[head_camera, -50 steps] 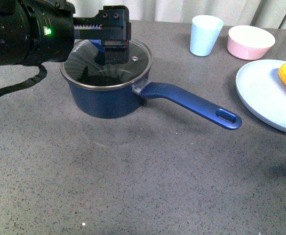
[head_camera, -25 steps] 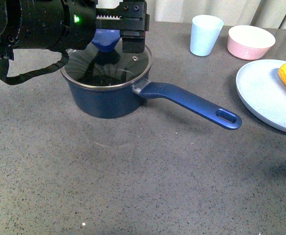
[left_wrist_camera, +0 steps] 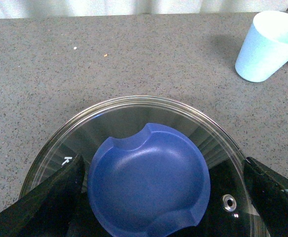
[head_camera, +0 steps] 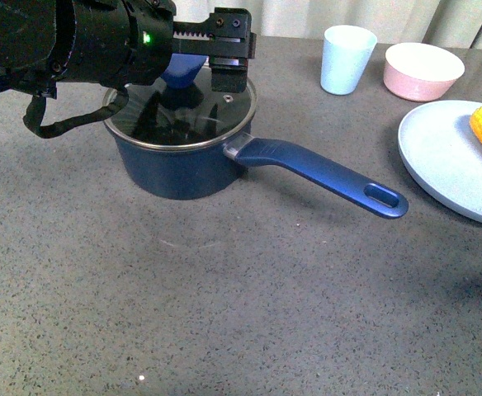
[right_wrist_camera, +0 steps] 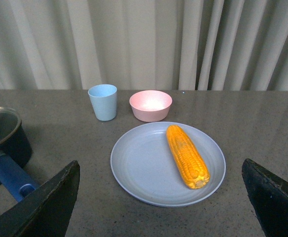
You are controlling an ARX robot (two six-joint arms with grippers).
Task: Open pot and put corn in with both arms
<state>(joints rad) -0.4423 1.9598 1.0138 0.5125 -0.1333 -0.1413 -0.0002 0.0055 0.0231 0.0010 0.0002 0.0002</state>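
The dark blue pot stands at the back left with its glass lid on and its long handle pointing right and toward me. My left gripper hovers open over the lid, and the blue knob sits between its fingers, which stand apart from it. The yellow corn lies on a pale blue plate at the right. My right gripper is open, back from the plate, and holds nothing. It does not show in the front view.
A light blue cup and a pink bowl stand at the back, between the pot and the plate. A pale curtain hangs behind the grey table.
My left gripper has moved to the right and farther back over the lid, so the knob now lies between its fingers. The pot, lid and corn have stayed put.
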